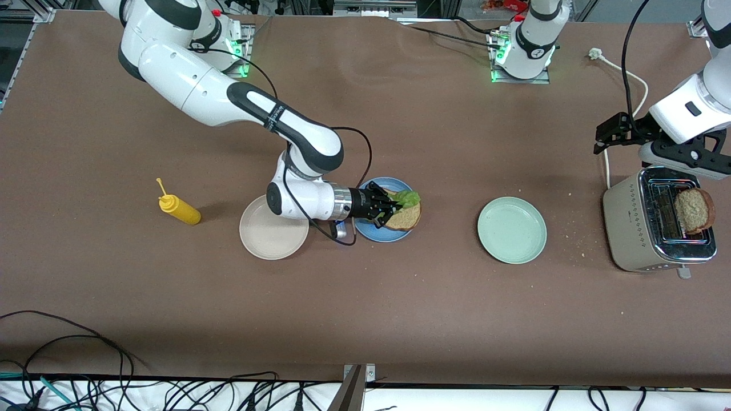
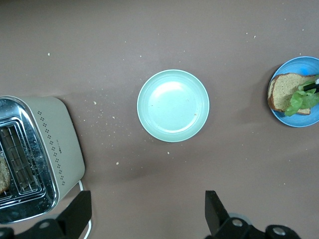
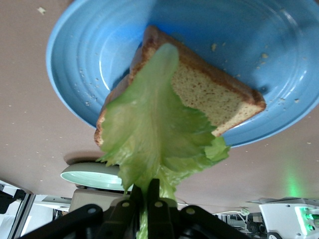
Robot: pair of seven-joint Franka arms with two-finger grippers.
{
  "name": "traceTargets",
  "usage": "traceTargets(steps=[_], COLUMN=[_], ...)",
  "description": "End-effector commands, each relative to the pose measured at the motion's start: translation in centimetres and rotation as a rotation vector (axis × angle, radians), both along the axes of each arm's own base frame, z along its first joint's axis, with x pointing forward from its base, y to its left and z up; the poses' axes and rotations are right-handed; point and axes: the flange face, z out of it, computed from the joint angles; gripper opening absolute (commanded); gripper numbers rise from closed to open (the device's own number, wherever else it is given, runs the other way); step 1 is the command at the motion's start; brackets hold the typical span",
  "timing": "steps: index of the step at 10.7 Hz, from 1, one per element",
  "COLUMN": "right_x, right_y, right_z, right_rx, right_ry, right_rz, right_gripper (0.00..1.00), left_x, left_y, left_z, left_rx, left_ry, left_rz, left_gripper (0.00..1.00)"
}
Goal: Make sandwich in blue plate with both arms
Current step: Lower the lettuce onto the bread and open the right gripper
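your front view looks down from high across the table, facing both arm bases. your left wrist view looks straight down from well up, over the mint-green plate [image 2: 173, 105]. your right wrist view sits close over the blue plate [image 3: 89, 59]. all three share that blue plate.

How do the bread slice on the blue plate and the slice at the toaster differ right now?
The bread slice on the blue plate lies flat on the blue plate; the slice in the toaster stands in a slot of the toaster. The plate slice has lettuce draped on it, pinched by the right tool; the toaster slice is bare, the open left tool clear of it. Both are tan with brown crusts.
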Motion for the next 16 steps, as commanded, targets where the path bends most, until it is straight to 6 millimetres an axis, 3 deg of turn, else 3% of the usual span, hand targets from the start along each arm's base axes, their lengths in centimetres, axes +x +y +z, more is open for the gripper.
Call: traceTargets(steps=[1,3,4,6,8,10,13,16], right_x=[0.9,1.2,1.3,1.4,2.6,4.4,3.9,3.5], right_y=[-0.2,-0.6,-0.6,-0.6,-2.1,-6.2,-11.0,-17.5], right_z=[0.4,0.6,0.7,1.1,3.6,8.2,16.6,22.9], right_rx=[0.035,0.028,0.021,0.02,0.025,-0.015,-0.202,-0.444], right_ry=[-0.04,-0.052,-0.066,-0.072,-0.078,-0.074,-0.149,-0.305], right_rz=[0.005,0.008,0.018,0.021,0.037,0.155,0.407,0.674], right_gripper=[0.44,0.87,0.99,1.0,1.0,1.0,1.0,1.0], left_x=[0.1,0.1,0.1,0.1,0.1,0.1,0.1,0.1], left_y=[-0.2,-0.2,-0.2,-0.1,-0.1,0.0,0.0,0.0], left_z=[0.6,0.6,0.7,0.6,0.6,0.6,0.6,0.6], left_rx=[-0.017,-0.016,-0.017,-0.017,-0.017,-0.02,-0.02,-0.02], left_ry=[0.006,0.004,0.003,0.004,0.004,0.006,0.004,0.006], left_rz=[0.006,0.006,0.006,0.008,0.008,0.01,0.01,0.008], left_gripper=[1.0,1.0,1.0,1.0,1.0,1.0,1.0,1.0])
